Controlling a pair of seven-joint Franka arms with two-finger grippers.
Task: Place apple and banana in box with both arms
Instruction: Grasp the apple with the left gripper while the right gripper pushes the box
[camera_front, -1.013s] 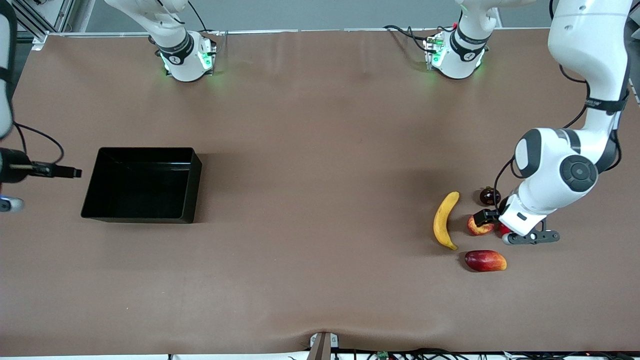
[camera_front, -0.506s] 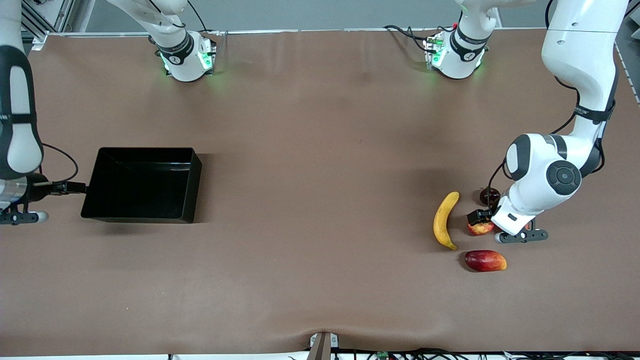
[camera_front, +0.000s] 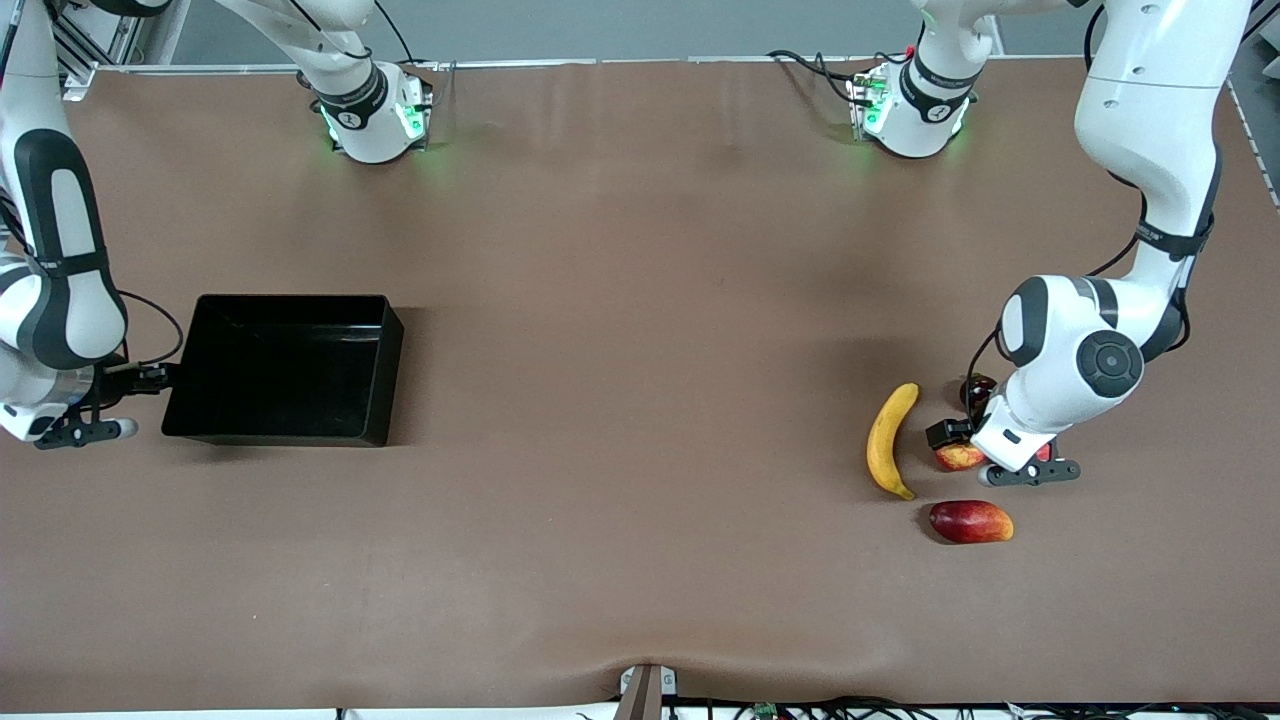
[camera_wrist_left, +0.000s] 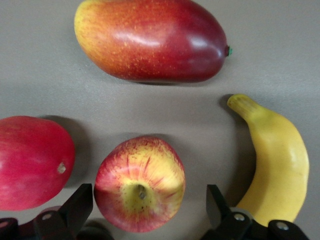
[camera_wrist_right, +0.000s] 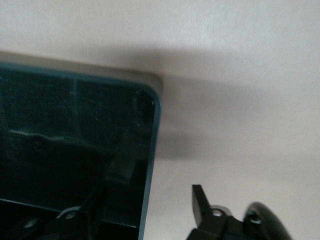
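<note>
The mottled red and yellow apple lies on the table between the yellow banana and my left arm's hand. My left gripper is open and low over the apple. In the left wrist view the apple sits between the two fingertips with a gap on each side, and the banana lies just outside one finger. The black box stands toward the right arm's end of the table. My right gripper is open at the box's end wall. In the right wrist view it straddles the box rim.
An oblong dark-red-and-yellow mango lies nearer to the front camera than the apple and fills part of the left wrist view. A bright red round fruit lies beside the apple. A dark round fruit lies farther from the camera.
My left gripper has shifted toward the banana and now sits over the apple. My right arm has swung in from the table's end, bringing its gripper to the box's end wall.
</note>
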